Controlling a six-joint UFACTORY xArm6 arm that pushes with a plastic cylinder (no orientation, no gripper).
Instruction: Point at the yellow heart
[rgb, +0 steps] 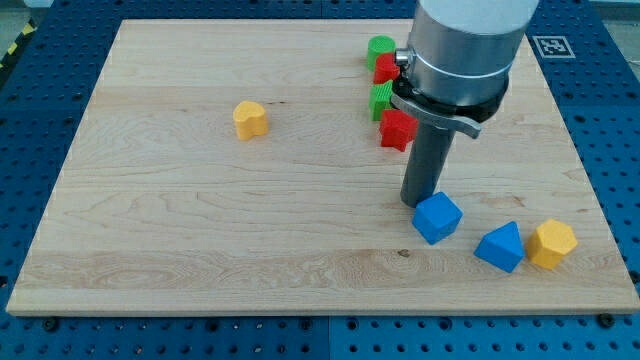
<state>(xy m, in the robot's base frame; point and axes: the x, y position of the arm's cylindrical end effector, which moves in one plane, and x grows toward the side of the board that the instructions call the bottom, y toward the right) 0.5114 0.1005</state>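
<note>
The wooden bench (200, 220) fills most of the view, with wide bare wood across its left and centre. The arm carries no jaws, only a dark rod holding nothing; my tip (418, 205) sits right beside the blue cube (437, 217), touching or nearly so. The yellow heart (250, 119) lies alone, well apart toward the view's left. Two green blocks (380, 48) and two red blocks (396, 130) cluster beside the rod at the view's top. Near the bottom-right edge, a blue triangular block (500, 246) touches a yellow hexagon (552, 243).
</note>
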